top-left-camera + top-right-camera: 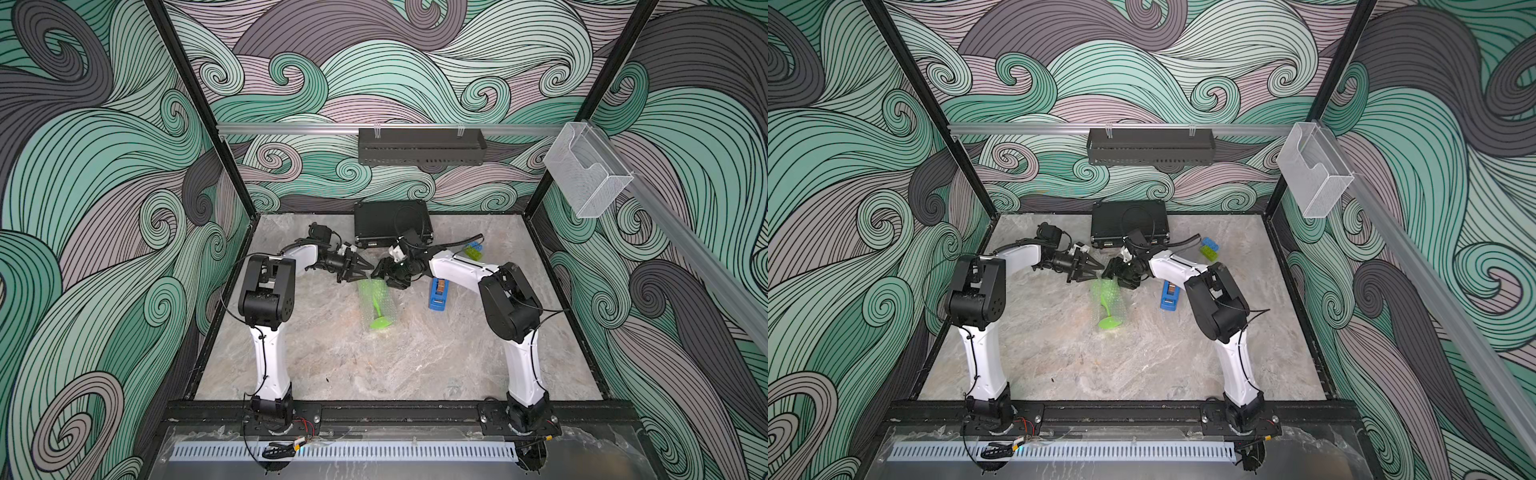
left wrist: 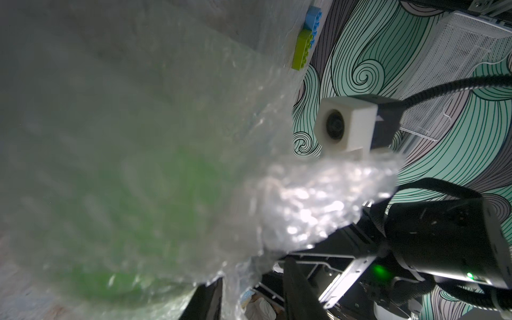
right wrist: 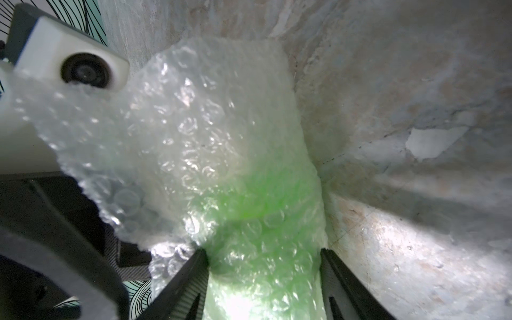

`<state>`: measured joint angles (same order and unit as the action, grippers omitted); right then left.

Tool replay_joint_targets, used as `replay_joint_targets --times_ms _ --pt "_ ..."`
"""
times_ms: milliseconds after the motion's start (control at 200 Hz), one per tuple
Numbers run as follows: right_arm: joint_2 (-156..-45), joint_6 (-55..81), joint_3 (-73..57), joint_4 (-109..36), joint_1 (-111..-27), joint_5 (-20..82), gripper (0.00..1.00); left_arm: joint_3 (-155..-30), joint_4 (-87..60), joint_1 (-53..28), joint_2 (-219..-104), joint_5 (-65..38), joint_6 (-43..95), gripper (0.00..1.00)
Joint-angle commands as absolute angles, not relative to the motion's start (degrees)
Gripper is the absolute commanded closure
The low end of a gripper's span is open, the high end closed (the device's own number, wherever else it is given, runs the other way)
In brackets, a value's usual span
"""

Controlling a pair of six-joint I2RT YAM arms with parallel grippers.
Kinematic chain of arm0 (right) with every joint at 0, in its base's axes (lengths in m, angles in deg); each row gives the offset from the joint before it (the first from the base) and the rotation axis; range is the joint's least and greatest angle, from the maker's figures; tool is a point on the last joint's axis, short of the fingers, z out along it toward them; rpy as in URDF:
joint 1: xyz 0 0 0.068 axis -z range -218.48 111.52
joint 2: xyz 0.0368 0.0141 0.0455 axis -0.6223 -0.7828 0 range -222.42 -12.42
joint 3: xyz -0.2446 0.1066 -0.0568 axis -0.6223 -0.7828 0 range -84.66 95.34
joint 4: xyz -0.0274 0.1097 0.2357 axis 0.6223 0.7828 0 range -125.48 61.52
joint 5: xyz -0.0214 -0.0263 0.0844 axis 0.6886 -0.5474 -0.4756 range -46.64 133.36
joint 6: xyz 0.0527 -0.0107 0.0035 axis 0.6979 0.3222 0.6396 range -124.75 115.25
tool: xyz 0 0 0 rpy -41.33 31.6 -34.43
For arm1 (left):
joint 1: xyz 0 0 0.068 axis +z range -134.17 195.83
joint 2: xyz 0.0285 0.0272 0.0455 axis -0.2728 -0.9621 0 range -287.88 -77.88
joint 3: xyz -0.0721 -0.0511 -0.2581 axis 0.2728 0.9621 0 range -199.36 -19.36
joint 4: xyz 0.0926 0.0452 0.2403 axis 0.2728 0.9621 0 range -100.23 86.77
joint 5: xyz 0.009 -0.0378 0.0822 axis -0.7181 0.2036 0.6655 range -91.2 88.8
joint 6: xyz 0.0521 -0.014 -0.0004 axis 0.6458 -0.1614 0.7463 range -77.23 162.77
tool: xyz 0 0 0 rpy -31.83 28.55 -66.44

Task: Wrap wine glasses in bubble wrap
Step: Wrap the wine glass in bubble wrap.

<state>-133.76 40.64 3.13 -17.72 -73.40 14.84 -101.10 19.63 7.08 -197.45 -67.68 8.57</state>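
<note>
The lime-green wine glass [image 1: 380,323] [image 1: 1109,322] lies on its side on the marble, its foot towards the front and its bowl towards the back. Bubble wrap [image 1: 384,307] [image 1: 1116,305] is rolled around it. My right gripper [image 1: 384,277] [image 3: 263,250] is open around the wrapped bowl, which glows green [image 3: 257,199] through the wrap [image 3: 194,124]. My left gripper [image 1: 369,270] [image 2: 253,270] hovers just left of it, open. A loose flap of wrap [image 2: 304,205] hangs past one finger, and the glass [image 2: 166,207] is a green blur behind it.
A blue tape dispenser [image 1: 438,295] [image 1: 1170,296] lies right of the glass, under my right forearm. Green and blue toy bricks [image 1: 473,250] [image 2: 110,50] sit at the back right. A black case [image 1: 390,222] stands against the back wall, close behind both grippers.
</note>
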Motion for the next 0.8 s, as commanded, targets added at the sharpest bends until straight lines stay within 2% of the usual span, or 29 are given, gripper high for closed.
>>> replay_joint_targets --times_ms 0,300,425,535,796 --pt "-133.9 40.6 0.7 -13.9 -75.5 12.6 0.34 -102.5 19.7 5.2 -198.6 -67.5 9.3 0.62" --pt "-134.0 41.3 0.8 -14.6 -75.2 11.6 0.34 -101.5 17.7 5.2 -194.7 -69.3 7.1 0.61" --pt "-134.2 41.7 1.0 -14.6 -75.2 11.3 0.35 -100.8 16.0 5.2 -194.7 -69.8 5.7 0.66" --pt "-134.1 41.6 0.9 -14.6 -75.1 11.0 0.35 -101.0 16.0 5.2 -195.9 -69.4 5.9 0.75" --pt "-133.2 41.3 0.2 -14.6 -74.9 10.8 0.36 -103.7 23.6 5.1 -201.4 -64.5 13.3 0.72"
